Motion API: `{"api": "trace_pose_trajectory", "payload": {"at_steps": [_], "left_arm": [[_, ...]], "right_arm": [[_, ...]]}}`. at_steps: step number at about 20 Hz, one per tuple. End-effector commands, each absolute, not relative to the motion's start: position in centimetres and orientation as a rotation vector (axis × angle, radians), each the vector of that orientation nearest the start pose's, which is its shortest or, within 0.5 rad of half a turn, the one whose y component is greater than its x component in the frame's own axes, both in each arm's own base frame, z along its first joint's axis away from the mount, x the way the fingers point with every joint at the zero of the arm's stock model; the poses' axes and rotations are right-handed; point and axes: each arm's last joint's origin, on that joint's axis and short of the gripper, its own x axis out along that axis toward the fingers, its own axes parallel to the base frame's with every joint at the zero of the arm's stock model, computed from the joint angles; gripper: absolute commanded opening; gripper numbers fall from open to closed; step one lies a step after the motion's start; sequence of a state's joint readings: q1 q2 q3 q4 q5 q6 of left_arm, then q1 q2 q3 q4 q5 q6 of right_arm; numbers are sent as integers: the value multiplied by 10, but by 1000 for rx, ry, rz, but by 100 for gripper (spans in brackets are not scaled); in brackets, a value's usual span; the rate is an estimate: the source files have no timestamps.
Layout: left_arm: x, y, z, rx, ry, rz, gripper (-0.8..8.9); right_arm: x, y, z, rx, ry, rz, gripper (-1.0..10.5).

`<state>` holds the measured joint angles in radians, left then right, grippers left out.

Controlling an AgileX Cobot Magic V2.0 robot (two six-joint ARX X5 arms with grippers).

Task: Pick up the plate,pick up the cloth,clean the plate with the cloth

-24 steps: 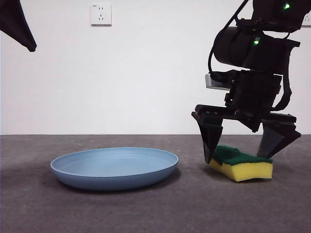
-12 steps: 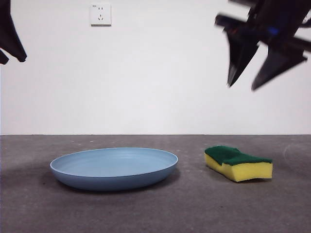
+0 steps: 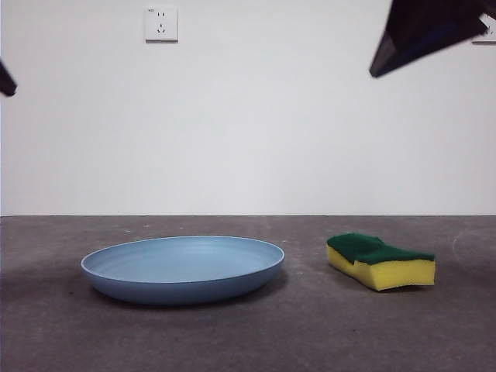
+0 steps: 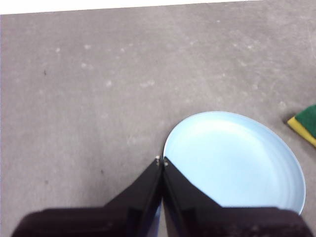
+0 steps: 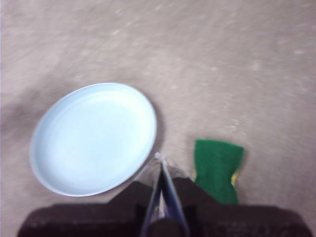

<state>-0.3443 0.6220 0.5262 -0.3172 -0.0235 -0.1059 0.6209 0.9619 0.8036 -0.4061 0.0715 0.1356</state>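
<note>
Item one: wide, shallow, round, light blue plastic-looking plate, resting flat and empty on the grey, speckled table surface, left of centre in the front view; also seen from above in the left wrist view and the right wrist view. Item two: small rectangular wavy-sided sponge, yellow foam below with a dark green scouring layer uppermost, lying flat on the table near the plate, apart from it with bare table between; only its corner shows in the left wrist view, its green face in the right wrist view. Item three: left gripper, jaws pressed together with nothing between them, held in the air above the plate's edge. Item four: right gripper, jaws likewise closed on nothing, held in the air over the gap between plate and sponge. Surroundings: plain white wall behind the table, carrying a white socket plate high up; small marking on it too small to read. Nothing stands between either gripper and the two items. No brand or label visible on plate or sponge.
</note>
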Motion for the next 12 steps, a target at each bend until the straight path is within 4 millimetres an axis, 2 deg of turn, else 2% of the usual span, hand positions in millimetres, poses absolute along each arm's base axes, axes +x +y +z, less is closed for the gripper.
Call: {"api": "trace_pose_trajectory", "payload": {"at_steps": [1,4,12], "left_arm": [[123,-44,236,-58,378,-294,-8],[114,-41,225,-84,305,-299,-8],[115,-41,224,-81,318,-299,-3]], "right_arm": [[155,112,269,-28,548,494,-12],[146,108,252,-36,555,505,-12],[145,107,250,-27,590,494,-10]]}}
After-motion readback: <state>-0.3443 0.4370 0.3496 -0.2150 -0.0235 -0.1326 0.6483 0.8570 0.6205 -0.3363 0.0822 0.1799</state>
